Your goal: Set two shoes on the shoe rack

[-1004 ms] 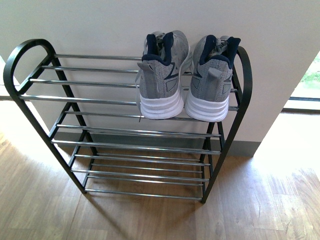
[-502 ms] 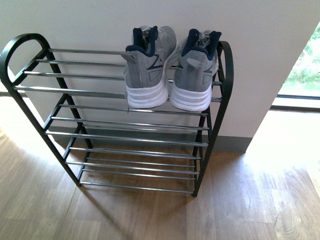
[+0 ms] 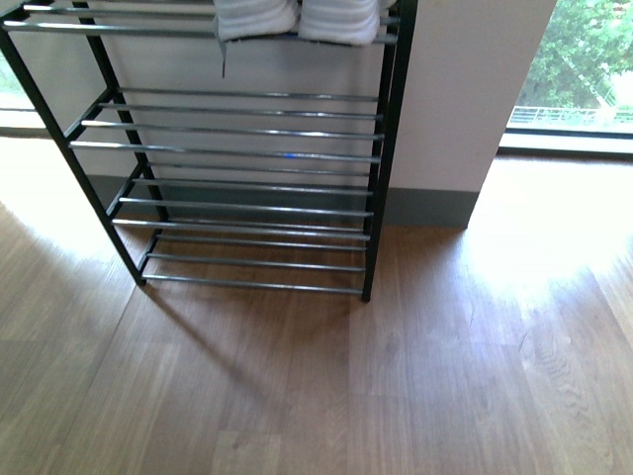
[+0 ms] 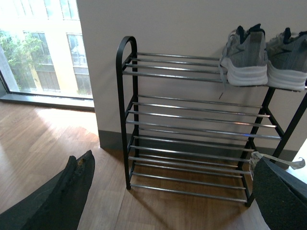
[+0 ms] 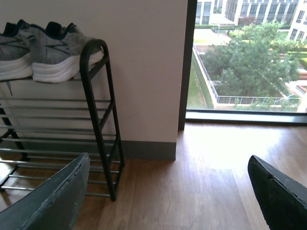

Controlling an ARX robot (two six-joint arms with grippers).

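Front view tipped down since moment ago: shoe rack (image 3: 384, 163) now pushed to upper left of frame. Grey sneakers (image 3: 341, 20) cut off at top edge, only white soles seen, sitting on top shelf. Left gripper (image 4: 170, 165) and right gripper (image 5: 169, 163) spread wide, nothing held. Both shoes already on the rack.

A pale wall (image 3: 445, 99) with a grey skirting (image 3: 427, 208) stands over a wood-plank floor (image 3: 396, 376). To its right a low window (image 5: 244, 57) shows green trees (image 5: 254, 62) and grey blocks (image 5: 249, 9) outside. Another window (image 4: 38, 48) left of the wall shows a cream building (image 4: 60, 52). Daylight lies in bright patches (image 3: 534, 237) on the floor by both windows
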